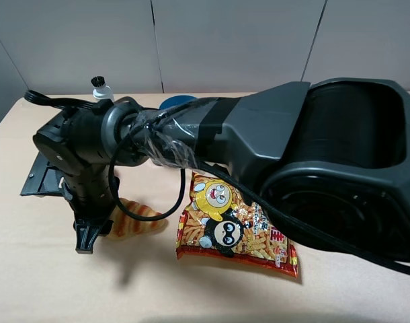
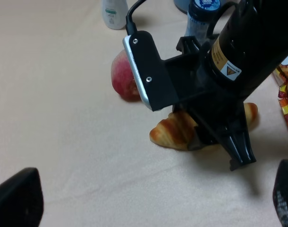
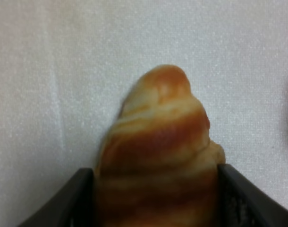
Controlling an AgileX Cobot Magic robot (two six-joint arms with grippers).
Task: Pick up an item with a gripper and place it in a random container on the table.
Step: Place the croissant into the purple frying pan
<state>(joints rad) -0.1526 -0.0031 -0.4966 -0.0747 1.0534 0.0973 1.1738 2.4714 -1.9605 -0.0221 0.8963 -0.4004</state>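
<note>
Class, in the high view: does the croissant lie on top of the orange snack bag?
No, the croissant lies on the table, apart from the snack bag.

We look straight down the right tool [image 3: 155, 189] at the croissant [image 3: 158, 151], which fills the gap between its two dark fingers [image 3: 71, 201]. One finger meets each flank of the pastry, with no space showing on either side. The croissant is golden-brown with darker brown bands running across it, and its rounded tip points away from the tool. Under it we see the pale, fine-woven cloth of the worktop [image 3: 49, 71], with a faint crease on one side. Our picture is soft, so finer detail is lost.
</note>
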